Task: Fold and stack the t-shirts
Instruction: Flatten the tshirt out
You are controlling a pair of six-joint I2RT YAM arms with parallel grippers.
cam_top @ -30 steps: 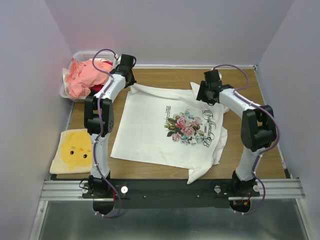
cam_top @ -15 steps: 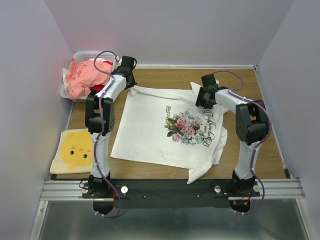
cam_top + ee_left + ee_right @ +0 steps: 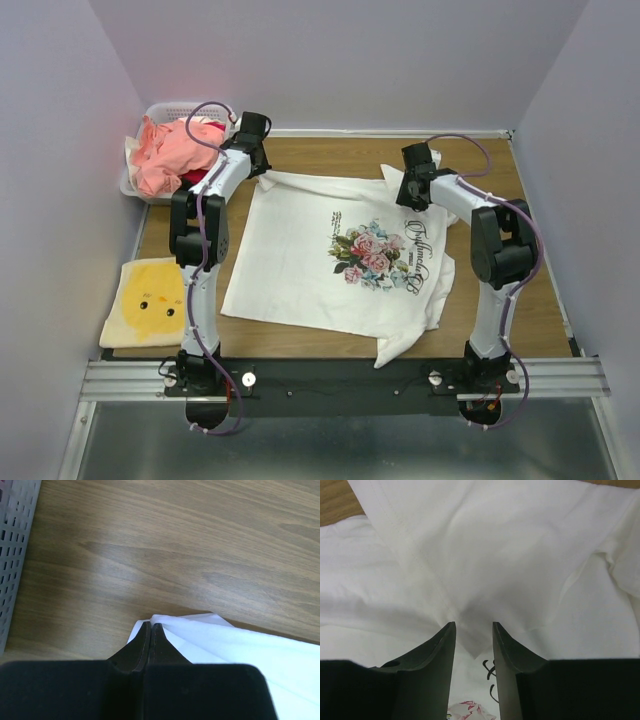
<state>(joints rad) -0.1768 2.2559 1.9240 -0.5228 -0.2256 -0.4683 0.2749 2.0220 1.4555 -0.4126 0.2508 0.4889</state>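
The white t-shirt (image 3: 300, 260) with a floral print and dark script lies spread flat on the wooden table. My left gripper (image 3: 262, 177) is at its far left corner. In the left wrist view the left gripper (image 3: 151, 626) is shut on that white corner (image 3: 240, 645). My right gripper (image 3: 404, 202) is down on the shirt's far right shoulder. In the right wrist view the right gripper (image 3: 472, 626) is open, its jaws either side of a raised fold of the white cloth (image 3: 495, 555). Salmon-pink t-shirts (image 3: 170, 150) and a red one (image 3: 196, 177) lie heaped at the far left.
A white lattice basket (image 3: 162, 108) at the far left corner holds the pink and red heap; its wall shows in the left wrist view (image 3: 12, 555). A folded yellow tee with a chick face (image 3: 147, 300) lies at the near left. Grey walls close in on three sides.
My right arm has drawn in and its gripper has shifted slightly left over the shirt's shoulder. The left arm and the shirt have barely moved.
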